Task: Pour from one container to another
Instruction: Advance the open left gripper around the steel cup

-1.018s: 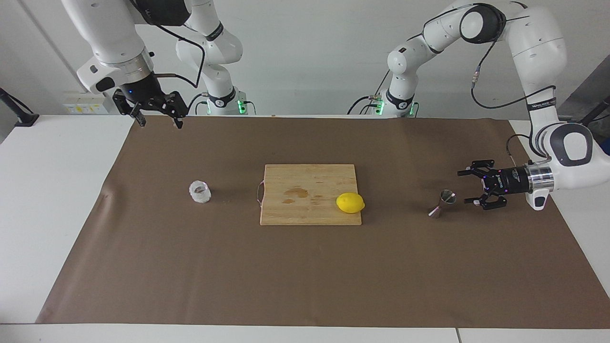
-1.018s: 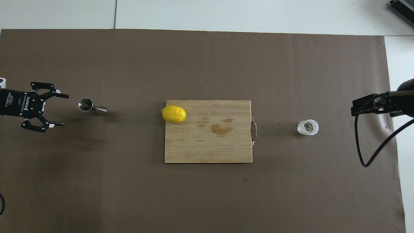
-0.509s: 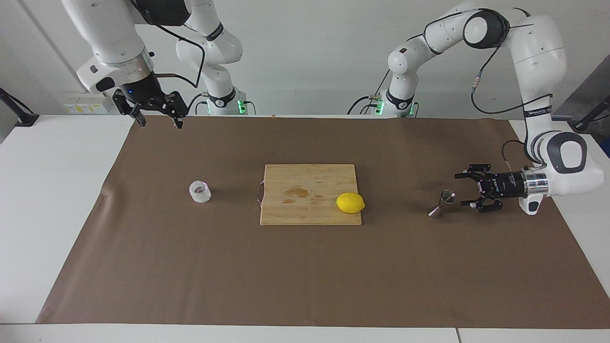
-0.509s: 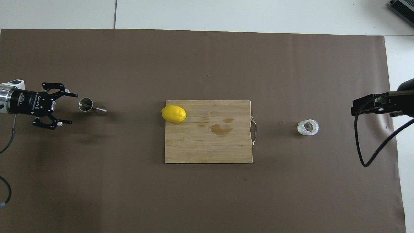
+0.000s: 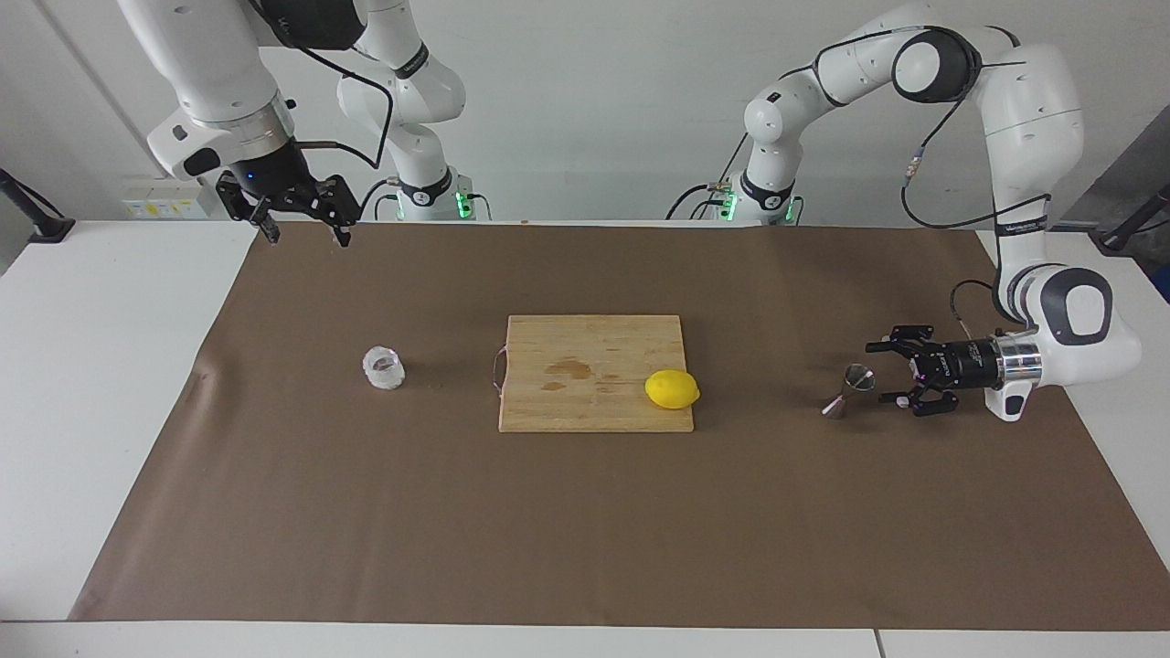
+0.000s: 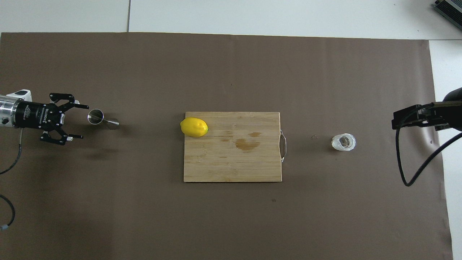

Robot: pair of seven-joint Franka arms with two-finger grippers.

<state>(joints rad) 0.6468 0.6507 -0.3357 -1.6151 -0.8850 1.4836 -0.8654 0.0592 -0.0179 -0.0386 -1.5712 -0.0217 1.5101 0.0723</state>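
The whitish frosted cup (image 5: 384, 368) stands on the brown mat toward the right arm's end; it also shows in the overhead view (image 6: 343, 142). The steel hourglass jigger (image 5: 849, 390) stands on the mat toward the left arm's end, also seen from overhead (image 6: 102, 119). My left gripper (image 5: 879, 373) (image 6: 83, 122) lies level, low over the mat, open, its tips just short of the jigger and apart from it; overhead it shows beside the jigger. My right gripper (image 5: 309, 239) waits open, raised over the mat's short end beyond the cup, well away from the cup.
A wooden cutting board (image 5: 585, 352) with a metal handle lies mid-table between cup and jigger, also seen overhead (image 6: 234, 166). A yellow lemon (image 5: 672, 389) sits on the board's corner toward the jigger. The right arm's cable hangs near the cup's end (image 6: 415, 173).
My left gripper has moved in toward the jigger and come lower, still open. The right arm, cup, jigger, board and lemon have not moved.
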